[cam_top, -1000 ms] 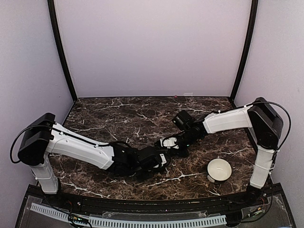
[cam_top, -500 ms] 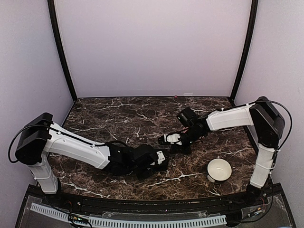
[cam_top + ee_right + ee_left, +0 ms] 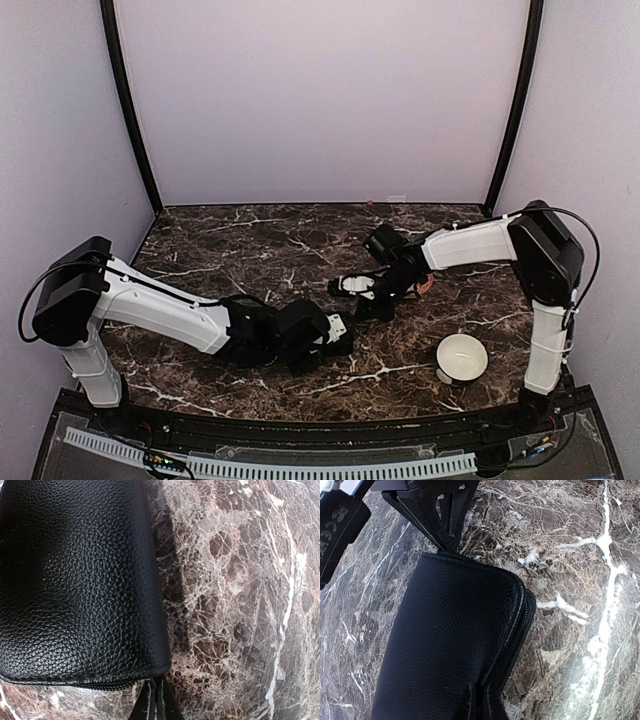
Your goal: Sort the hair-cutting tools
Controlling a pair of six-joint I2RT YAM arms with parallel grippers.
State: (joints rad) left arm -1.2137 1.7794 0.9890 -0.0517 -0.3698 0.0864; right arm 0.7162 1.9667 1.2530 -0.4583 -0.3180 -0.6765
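A flat black leather case (image 3: pixel 455 640) with a zipper lies on the marble table, between the two grippers in the top view (image 3: pixel 357 322). My left gripper (image 3: pixel 481 705) is shut on the case's near zipper edge; it also shows in the top view (image 3: pixel 340 337). My right gripper (image 3: pixel 157 702) is shut at the opposite end of the case (image 3: pixel 75 580), at the zipper by a corner; it shows in the top view (image 3: pixel 373 308) and in the left wrist view (image 3: pixel 447 532). No scissors, comb or sticks are in view.
A white bowl (image 3: pixel 461 358) stands at the front right of the table. A bit of an orange bowl (image 3: pixel 427 284) shows behind the right forearm. Purple walls close the table on three sides.
The right arm's wrist has shifted a little left and turned while staying at the case's end. The left gripper has stayed at the case's other end.
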